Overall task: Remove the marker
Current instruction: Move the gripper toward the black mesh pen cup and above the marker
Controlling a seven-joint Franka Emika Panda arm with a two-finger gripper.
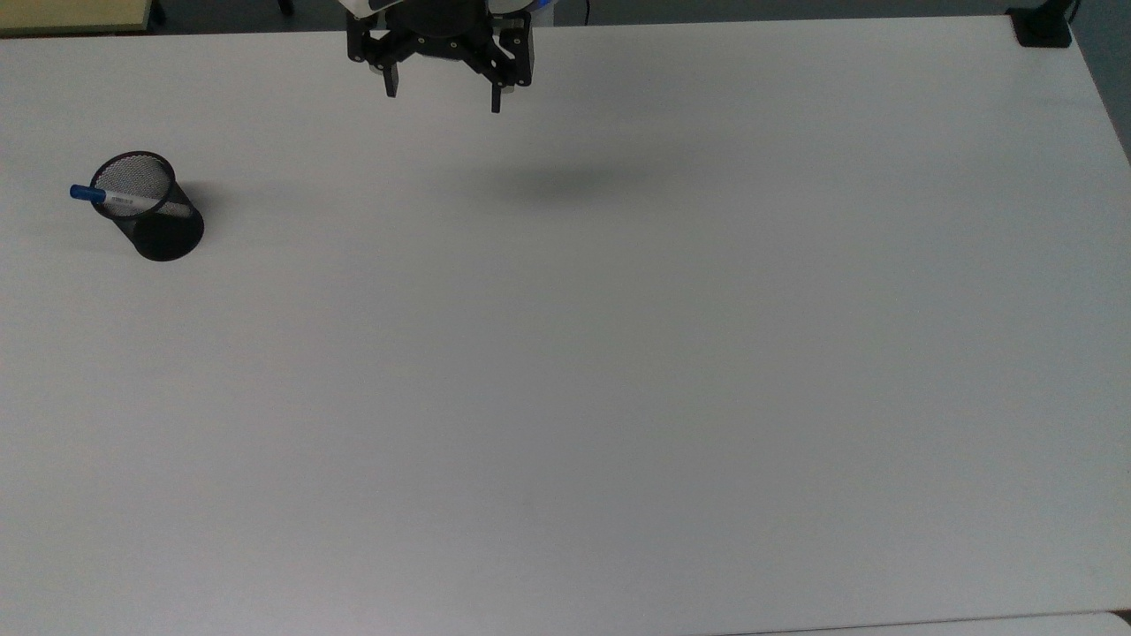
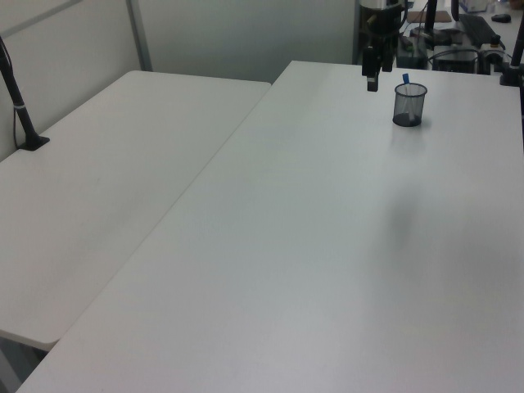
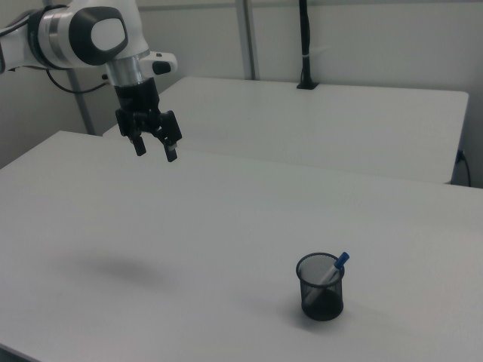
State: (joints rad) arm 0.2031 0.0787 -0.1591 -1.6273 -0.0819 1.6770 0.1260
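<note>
The slim white blue-capped marker (image 1: pixel 124 201) leans in the black mesh cup (image 1: pixel 148 218) at nine o'clock on the white surface (image 1: pixel 618 371) in the top view; the black two-finger gripper (image 1: pixel 442 99) hangs at twelve, jaws wide and empty.

Marker (image 1: pixel 124 200) leaning in mesh cup (image 1: pixel 168 237).

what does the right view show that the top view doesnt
The right view alone shows the arm's white links above the gripper, a second table behind with a black pole clamped to it, and the marker's lean seen from the side. The top view alone looks down into the black mesh cup and shows the marker's printed label. Both show the open gripper hanging in the air far from the cup, the marker's blue cap poking over the rim, and the white table.
</note>
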